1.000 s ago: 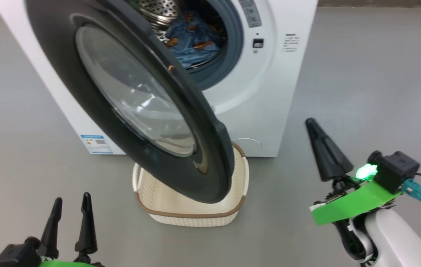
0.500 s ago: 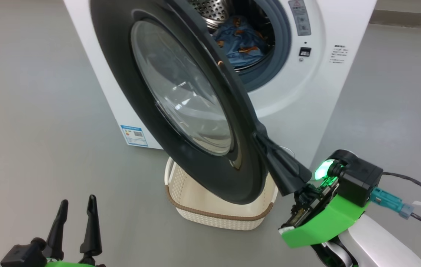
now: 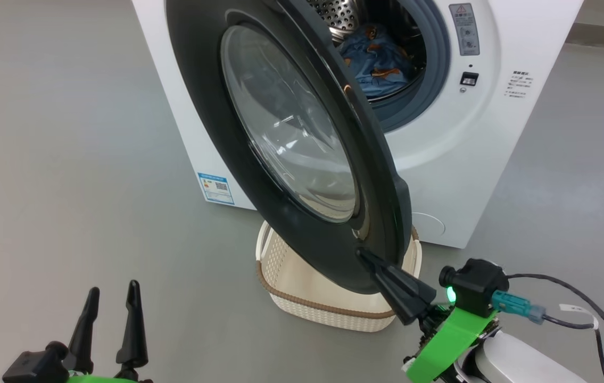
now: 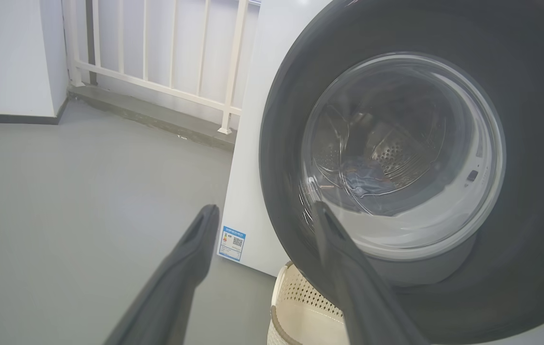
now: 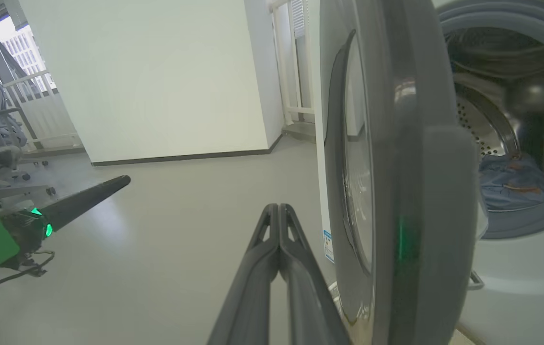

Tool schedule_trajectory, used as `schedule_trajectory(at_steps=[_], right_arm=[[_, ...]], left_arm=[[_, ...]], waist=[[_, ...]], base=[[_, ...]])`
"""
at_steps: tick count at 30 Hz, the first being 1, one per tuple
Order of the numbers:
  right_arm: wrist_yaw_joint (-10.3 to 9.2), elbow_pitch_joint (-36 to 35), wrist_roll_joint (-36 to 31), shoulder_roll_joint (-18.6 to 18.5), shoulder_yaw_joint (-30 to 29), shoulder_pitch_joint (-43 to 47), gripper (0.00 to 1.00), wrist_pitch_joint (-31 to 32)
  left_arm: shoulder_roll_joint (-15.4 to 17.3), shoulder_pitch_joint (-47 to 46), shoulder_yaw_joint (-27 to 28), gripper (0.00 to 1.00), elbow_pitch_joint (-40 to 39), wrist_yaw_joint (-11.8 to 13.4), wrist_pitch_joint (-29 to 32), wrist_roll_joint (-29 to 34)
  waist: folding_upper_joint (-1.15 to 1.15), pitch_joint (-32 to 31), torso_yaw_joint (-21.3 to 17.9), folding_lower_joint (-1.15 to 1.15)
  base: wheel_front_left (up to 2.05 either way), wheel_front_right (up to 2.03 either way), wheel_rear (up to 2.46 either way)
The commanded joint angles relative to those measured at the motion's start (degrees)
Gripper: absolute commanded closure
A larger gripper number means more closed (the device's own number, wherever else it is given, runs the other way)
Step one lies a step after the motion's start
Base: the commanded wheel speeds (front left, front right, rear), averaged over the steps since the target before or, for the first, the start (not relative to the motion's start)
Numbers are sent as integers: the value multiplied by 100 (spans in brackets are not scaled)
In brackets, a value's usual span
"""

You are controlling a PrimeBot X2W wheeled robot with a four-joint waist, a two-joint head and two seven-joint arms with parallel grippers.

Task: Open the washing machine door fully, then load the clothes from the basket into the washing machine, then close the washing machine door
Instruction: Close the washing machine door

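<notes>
The white washing machine [image 3: 456, 159] stands with its black washing machine door [image 3: 206, 106] swung partway out, the glass window facing left. Light-blue clothes [image 3: 376, 64] lie in the steel drum. The cream basket [image 3: 328, 311] sits on the floor under the door, which hides part of it; the inside that shows is bare. My right gripper [image 3: 363, 254] is shut and holds nothing, its tip at the door's lower rim on the outer side [image 5: 279, 207]; I cannot tell whether it touches. My left gripper [image 3: 113, 292] is open and holds nothing at the lower left, apart from the door [image 4: 264, 208].
Grey floor surrounds the machine. A blue label sticker [image 3: 215, 187] is low on the machine's left side. A white railing [image 4: 156, 62] and a wall [image 5: 156, 76] stand behind and to the left. Cables [image 3: 589, 314] trail from my right wrist.
The head camera has shifted, moving the machine rightward in view. My shut right gripper has swung left from the open floor to the door's lower rim. The left gripper has moved a little.
</notes>
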Motion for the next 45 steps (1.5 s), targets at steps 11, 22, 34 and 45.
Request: schedule_trajectory(at_steps=[11, 22, 34, 45], right_arm=[[32, 757, 345, -173, 443, -646, 100, -46], [32, 1160, 479, -369, 335, -817, 100, -46], [32, 1375, 431, -694, -335, -931, 100, -46], [32, 1617, 415, -1019, -991, -1564, 100, -46]], left_arm=[[-6, -217, 168, 0, -79, -56, -78, -20], [-107, -265, 185, 0, -35, -114, -78, 21], [-156, -416, 160, 0, -65, -180, -78, 62], [-232, -731, 129, 0, -91, -237, -79, 95]], waist=[[0, 237, 265, 0], [0, 403, 496, 0], [0, 812, 516, 0], [0, 1435, 525, 0]], base=[[0, 0, 0], [0, 0, 0], [0, 0, 0], [0, 0, 0]])
